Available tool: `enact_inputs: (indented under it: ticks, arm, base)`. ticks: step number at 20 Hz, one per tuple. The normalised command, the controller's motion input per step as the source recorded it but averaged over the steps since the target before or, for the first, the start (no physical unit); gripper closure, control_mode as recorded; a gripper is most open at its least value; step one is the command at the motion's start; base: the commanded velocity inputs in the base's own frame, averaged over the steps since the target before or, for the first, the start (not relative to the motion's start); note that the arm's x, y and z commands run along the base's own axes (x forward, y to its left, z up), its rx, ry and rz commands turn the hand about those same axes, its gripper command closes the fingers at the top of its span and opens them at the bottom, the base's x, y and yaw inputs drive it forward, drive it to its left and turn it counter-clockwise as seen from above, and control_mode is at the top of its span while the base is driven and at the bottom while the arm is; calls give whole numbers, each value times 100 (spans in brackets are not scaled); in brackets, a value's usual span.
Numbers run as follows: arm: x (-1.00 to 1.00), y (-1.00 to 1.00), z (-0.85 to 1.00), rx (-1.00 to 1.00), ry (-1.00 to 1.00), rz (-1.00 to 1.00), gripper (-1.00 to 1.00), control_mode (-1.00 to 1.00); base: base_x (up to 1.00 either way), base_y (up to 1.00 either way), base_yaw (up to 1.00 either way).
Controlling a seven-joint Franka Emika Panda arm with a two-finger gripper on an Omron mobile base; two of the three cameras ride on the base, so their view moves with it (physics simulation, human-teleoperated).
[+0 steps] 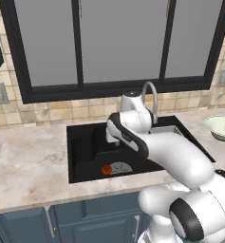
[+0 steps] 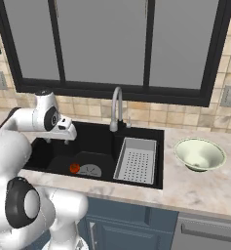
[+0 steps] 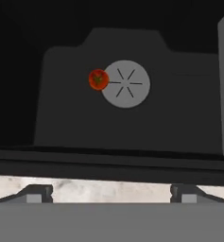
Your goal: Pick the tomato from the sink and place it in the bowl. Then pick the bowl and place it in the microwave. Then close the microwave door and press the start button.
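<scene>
Tomato (image 1: 106,169) sits on the floor of the sink (image 1: 85,142), left part of the basin, touching the left edge of the round grey drain (image 1: 119,168); same spot in the hand view, just left of the drain disc. Moving right: gripper (image 3: 111,194) hangs above the basin near its front rim, jaws spread wide, nothing between them, looking down at the tomato from well above. Faucet (image 2: 116,107) stands behind the basin, a grey perforated rack (image 2: 135,159) fills the sink's right part, and the bowl (image 2: 200,154) rests on the counter (image 2: 204,188) right of the sink, apart from the rim. Tomato looks small, round, light, probably smooth and prone to roll or slip; best pinched across its widest middle from straight above, gently, since it likely bruises.
</scene>
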Motion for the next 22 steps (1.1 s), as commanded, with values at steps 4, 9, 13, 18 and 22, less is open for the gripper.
enact_inputs:
  ticks: [4, 9, 13, 18, 22]
  arm:
    - [35, 0, -46, 0, 4, 0, -100, -100]
    - [30, 0, -58, 0, 7, 0, -100, -100]
    - [16, 0, -61, 0, 3, 0, -100, -100]
    - [38, 2, -65, -9, 0, 0, -100, -100]
    - [14, 4, -66, -4, 0, 0, -100, -100]
  base:
    - [0, 0, 0]
    - [0, 0, 0]
    - [0, 0, 0]
    - [0, 0, 0]
    - [0, 0, 0]
